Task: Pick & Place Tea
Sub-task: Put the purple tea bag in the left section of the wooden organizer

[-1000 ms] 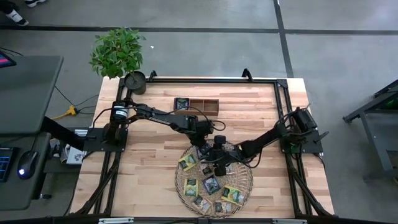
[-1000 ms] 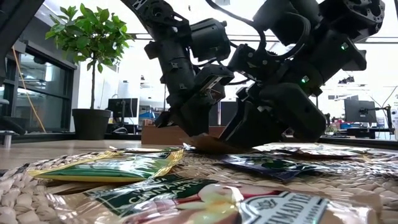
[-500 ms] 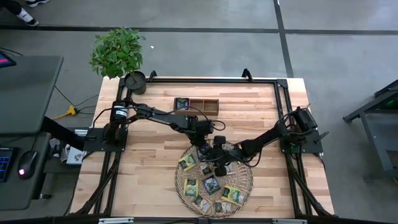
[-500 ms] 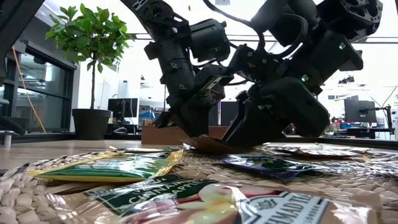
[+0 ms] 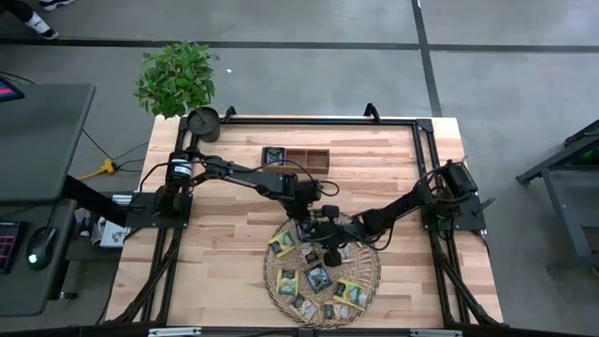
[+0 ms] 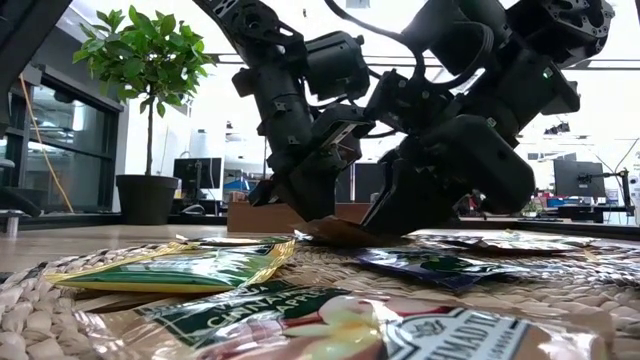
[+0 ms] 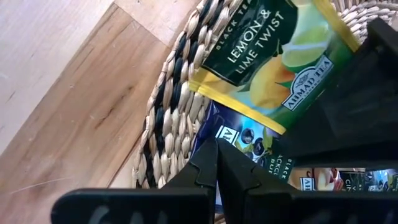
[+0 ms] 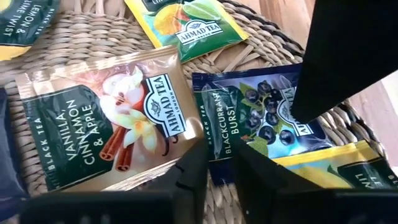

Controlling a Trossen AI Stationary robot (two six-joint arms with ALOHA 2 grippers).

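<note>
Tea sachets (image 5: 318,277) lie scattered flat across the round woven tray (image 5: 368,285), which sits at the near edge of the table (image 5: 225,243), and both arms reach down to the tray's far rim. The right gripper (image 8: 216,163) is down at a dark blue blackcurrant sachet (image 8: 249,121), its two fingers straddling that sachet's near edge with a narrow gap between them, partly closed and not visibly clamped on anything. A vanilla sachet (image 8: 102,127) lies just beside the blackcurrant one, touching or nearly so. The left gripper (image 7: 216,163) is at the tray's rim too, its fingers pressed together on the edge of the same dark blue sachet (image 7: 245,144), partly under a lemon and lime sachet (image 7: 273,56). Judging from this, the left gripper already has a grasp and the right is closing to take hold too: the blackcurrant sachet lies directly ahead of its fingertips, its edge held up off the weave, so the fingers must catch its thin edge. A wooden compartment box (image 5: 296,157) stands beyond the tray, well apart, a likely destination.
</note>
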